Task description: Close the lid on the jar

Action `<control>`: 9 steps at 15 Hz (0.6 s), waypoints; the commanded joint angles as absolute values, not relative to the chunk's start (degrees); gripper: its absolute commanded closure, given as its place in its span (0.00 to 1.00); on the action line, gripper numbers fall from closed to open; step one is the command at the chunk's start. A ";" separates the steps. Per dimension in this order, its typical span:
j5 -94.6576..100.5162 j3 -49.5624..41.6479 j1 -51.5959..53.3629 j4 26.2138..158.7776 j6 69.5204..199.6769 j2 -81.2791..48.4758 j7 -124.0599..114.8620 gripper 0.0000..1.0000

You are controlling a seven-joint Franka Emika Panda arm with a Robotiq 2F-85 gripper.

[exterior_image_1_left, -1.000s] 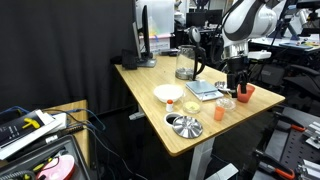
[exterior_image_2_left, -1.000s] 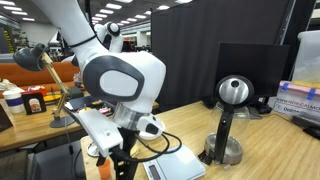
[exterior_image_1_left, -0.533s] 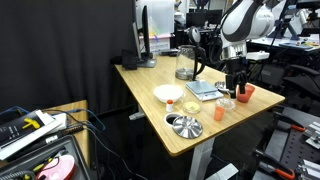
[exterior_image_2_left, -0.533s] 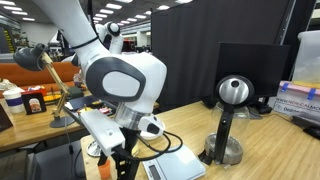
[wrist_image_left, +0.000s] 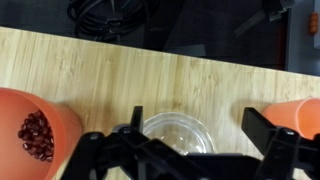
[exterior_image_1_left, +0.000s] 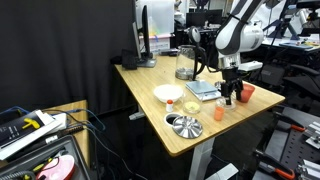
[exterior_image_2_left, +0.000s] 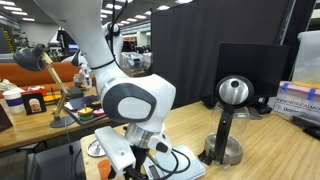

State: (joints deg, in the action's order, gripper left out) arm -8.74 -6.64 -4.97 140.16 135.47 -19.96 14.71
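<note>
Seen from the wrist, the gripper (wrist_image_left: 194,120) hangs low over the wooden table (wrist_image_left: 150,70), its dark fingers (wrist_image_left: 137,122) spread wide and gripping nothing. A small round clear glass piece (wrist_image_left: 178,135) lies on the wood between them; whether a finger touches it cannot be told. An orange cup holding dark red beans (wrist_image_left: 38,135) stands to one side of the fingers and a second orange cup (wrist_image_left: 295,115) to the other. Past the table edge lie black cables (wrist_image_left: 105,15).

In an exterior view, a round metal dish (exterior_image_1_left: 183,126) sits closest to the camera, well apart from the jar (exterior_image_1_left: 186,63). A white bowl (exterior_image_1_left: 168,93) lies between that dish and the jar. A flat blue-and-white slab (exterior_image_1_left: 203,89) lies just in front of the jar, and the white arm (exterior_image_1_left: 240,35) reaches down beside the slab, holding the gripper apart from the jar. The jar itself, clear glass with a dark top, stands upright toward the table's far side. Whether its lid is shut cannot be told at this size. A monitor stand (exterior_image_1_left: 146,50) rises near the jar at the far edge.
</note>
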 commanded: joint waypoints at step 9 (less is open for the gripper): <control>-9.31 -4.31 -7.13 137.33 136.98 -22.88 10.25 0.00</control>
